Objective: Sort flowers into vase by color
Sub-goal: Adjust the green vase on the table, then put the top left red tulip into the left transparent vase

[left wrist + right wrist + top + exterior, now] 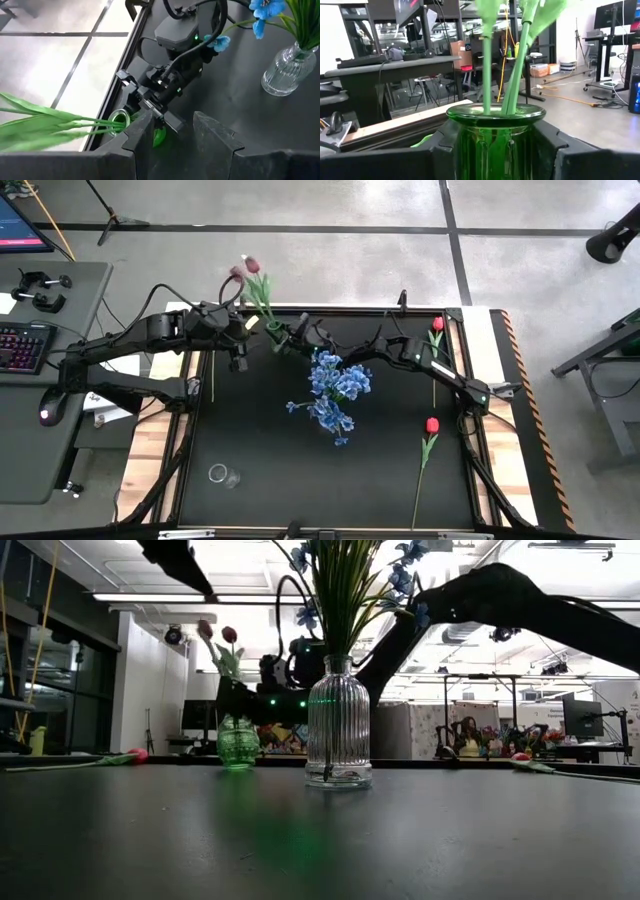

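At the mat's far edge, my left gripper (240, 352) hangs unclenched over the far left corner, holding nothing. Just beside it, my right gripper (281, 336) clasps the green vase (272, 328), whose maroon tulips (243, 270) lean out past the table. The clear vase (338, 725) of blue flowers (335, 392) stands mid-mat. One red tulip (437, 325) lies along the right border; another red tulip (432, 425) lies nearer, also along that border.

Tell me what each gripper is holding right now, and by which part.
The right gripper clamps the green vase by its body, just under the rim. The left gripper is open beside it and holds nothing.
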You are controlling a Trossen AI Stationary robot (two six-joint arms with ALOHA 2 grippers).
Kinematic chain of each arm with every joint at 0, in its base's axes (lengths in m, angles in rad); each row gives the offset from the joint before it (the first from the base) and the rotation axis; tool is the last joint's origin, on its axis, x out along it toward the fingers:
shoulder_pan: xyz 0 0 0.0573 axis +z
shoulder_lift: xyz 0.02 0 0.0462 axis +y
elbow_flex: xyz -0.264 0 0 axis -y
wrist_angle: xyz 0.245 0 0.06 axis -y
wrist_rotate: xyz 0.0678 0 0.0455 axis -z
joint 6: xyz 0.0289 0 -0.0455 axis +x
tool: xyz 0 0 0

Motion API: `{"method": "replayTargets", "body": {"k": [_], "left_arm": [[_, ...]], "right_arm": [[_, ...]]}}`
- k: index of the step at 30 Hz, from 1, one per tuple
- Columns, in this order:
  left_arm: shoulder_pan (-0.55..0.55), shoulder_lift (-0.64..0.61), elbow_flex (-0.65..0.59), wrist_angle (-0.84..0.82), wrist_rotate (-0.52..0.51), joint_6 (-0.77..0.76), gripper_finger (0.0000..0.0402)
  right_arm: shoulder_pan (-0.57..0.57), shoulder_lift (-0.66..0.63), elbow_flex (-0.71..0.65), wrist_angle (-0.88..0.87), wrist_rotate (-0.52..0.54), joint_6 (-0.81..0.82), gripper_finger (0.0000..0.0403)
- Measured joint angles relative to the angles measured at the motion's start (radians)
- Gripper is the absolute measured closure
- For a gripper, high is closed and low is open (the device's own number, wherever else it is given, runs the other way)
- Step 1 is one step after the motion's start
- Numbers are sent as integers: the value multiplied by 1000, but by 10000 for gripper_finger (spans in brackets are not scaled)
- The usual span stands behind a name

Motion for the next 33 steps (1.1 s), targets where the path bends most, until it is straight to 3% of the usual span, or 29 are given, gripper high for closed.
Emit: {"method": "replayTargets", "body": {"k": [3,9,13,27,33], "left_arm": [[0,0,0,-3,0,0,273],[0,0,0,-9,0,6,273],[0,0,0,-15,-5,16,273],[58,-9,0,11,-7,27,273],[111,-33,0,91,20,61,273]], "right_arm": [[2,0,1,-2,-3,-20,265],[5,6,-2,-27,-3,-40,102],[6,-13,-4,-128,-21,-2,49],[6,-202,-4,-569,-97,40,37],[1,-290,-4,-763,-109,-29,37]]}}
